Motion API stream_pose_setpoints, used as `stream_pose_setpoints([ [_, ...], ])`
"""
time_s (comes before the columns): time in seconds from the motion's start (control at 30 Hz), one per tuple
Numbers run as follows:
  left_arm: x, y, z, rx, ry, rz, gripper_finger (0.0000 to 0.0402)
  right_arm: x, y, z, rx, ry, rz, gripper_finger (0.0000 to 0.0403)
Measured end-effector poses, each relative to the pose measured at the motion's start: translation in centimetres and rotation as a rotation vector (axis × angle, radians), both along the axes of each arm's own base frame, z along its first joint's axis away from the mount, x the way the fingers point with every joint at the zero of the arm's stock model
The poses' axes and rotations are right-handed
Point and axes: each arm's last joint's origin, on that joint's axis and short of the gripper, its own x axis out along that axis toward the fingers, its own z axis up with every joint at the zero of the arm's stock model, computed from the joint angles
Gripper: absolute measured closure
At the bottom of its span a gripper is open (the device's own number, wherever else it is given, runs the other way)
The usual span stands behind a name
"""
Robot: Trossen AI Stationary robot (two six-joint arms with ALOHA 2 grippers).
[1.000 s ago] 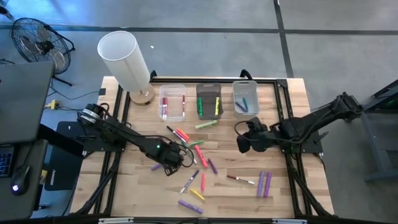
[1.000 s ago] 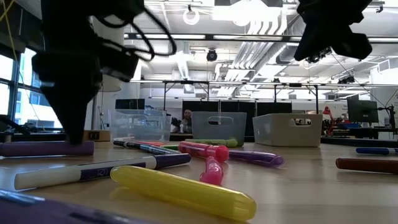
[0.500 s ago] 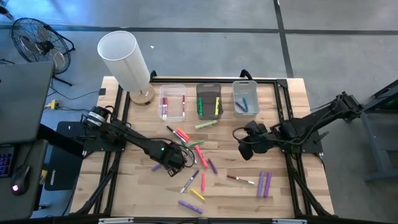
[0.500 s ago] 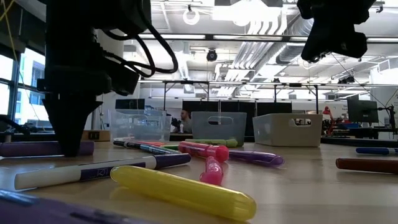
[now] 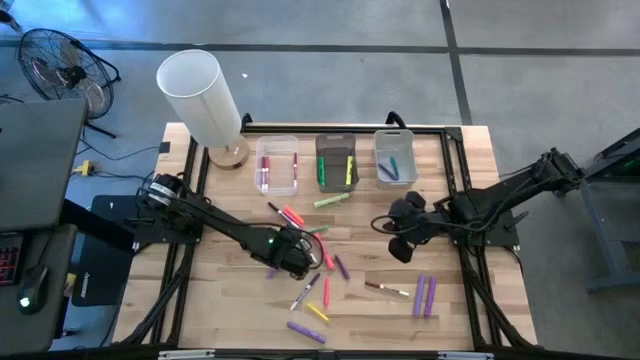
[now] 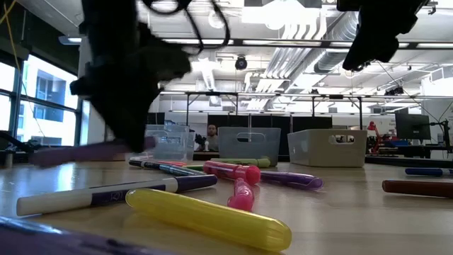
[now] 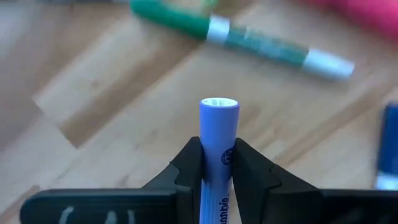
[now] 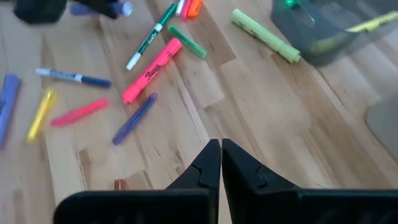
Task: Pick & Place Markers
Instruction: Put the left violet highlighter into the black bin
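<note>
Many markers lie scattered mid-table: a pink one [image 5: 292,215], a light green one [image 5: 332,200], a purple pair [image 5: 425,295], and a yellow one [image 5: 316,312], large and close in the low view. My left gripper [image 5: 295,258] hovers over the cluster, shut on a purple marker [image 7: 219,143]. My right gripper [image 5: 397,240] hangs shut and empty above bare wood right of the cluster, its fingers closed [image 8: 221,149]. My left gripper pinches the purple marker's barrel [image 7: 217,163] between its two fingers [image 7: 189,163]. The marker's end [image 7: 219,107] sticks out past the fingertips. In the low view the marker [image 6: 78,152] is lifted clear of the table, nearly level.
Three bins stand in a row at the far edge: left [image 5: 277,165], middle [image 5: 337,160], right [image 5: 395,157], each with markers inside. A white cylindrical lamp [image 5: 200,95] stands at the far left corner. Bare wood lies along the table's left side.
My left gripper has risen and moved toward the table's right, over the marker cluster. The purple marker that lay on the table under it is now lifted clear and carried along, slightly tilted.
</note>
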Motion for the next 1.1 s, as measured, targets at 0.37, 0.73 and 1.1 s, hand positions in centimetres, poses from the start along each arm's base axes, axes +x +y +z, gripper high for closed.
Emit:
stream_pose_setpoints([
  [0.37, 4.8, 0.6, 10.8, 0.196, -0.413, 0.015, 0.0346, 1.6, 0.5, 1.3, 0.026, -0.159, 0.261, 0.0311],
  [0.73, 8.2, 3.3, 17.2, 0.336, -0.736, -0.092, 0.0346, 3.1, 1.1, 3.9, -0.052, -0.47, 0.373, 0.026],
  [1.1, 9.1, 4.9, 18.1, 0.408, -0.792, -0.165, 0.0346, 3.6, 0.1, 4.4, -0.053, -0.52, 0.279, 0.0232],
])
